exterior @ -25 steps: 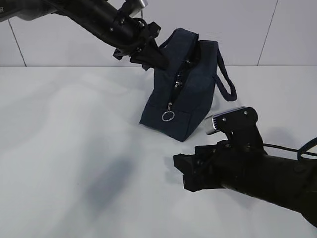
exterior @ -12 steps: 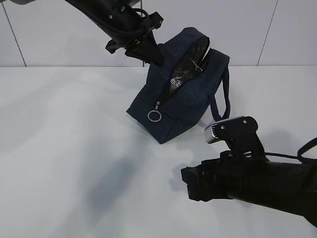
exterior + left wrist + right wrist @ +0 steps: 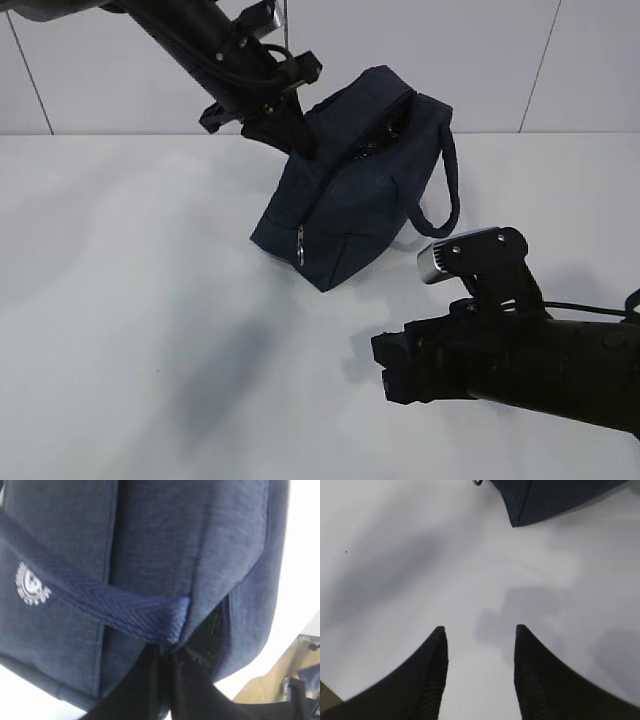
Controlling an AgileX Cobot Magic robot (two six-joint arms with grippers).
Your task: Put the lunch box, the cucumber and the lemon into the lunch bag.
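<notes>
The dark navy lunch bag [image 3: 350, 195] is tilted, its near bottom corner on the white table [image 3: 120, 300]. Its top zipper stands partly open and the silver ring pull [image 3: 300, 248] hangs at the near end. My left gripper [image 3: 295, 135] is shut on the bag's loop handle [image 3: 125, 610] at the bag's upper left side. The white logo [image 3: 31, 584] shows in the left wrist view. My right gripper [image 3: 385, 365] is open and empty, low over the table in front of the bag [image 3: 555, 495]. The lunch box, cucumber and lemon are out of view.
The bag's second loop handle [image 3: 445, 195] hangs down on its right side. A white tiled wall [image 3: 500, 60] stands behind the table. A dark shadow patch [image 3: 215, 370] lies on the table at front left.
The left gripper has pulled the bag's top leftward, turning the bag so its opening shows less foil. The right gripper has stayed low in front of the bag.
</notes>
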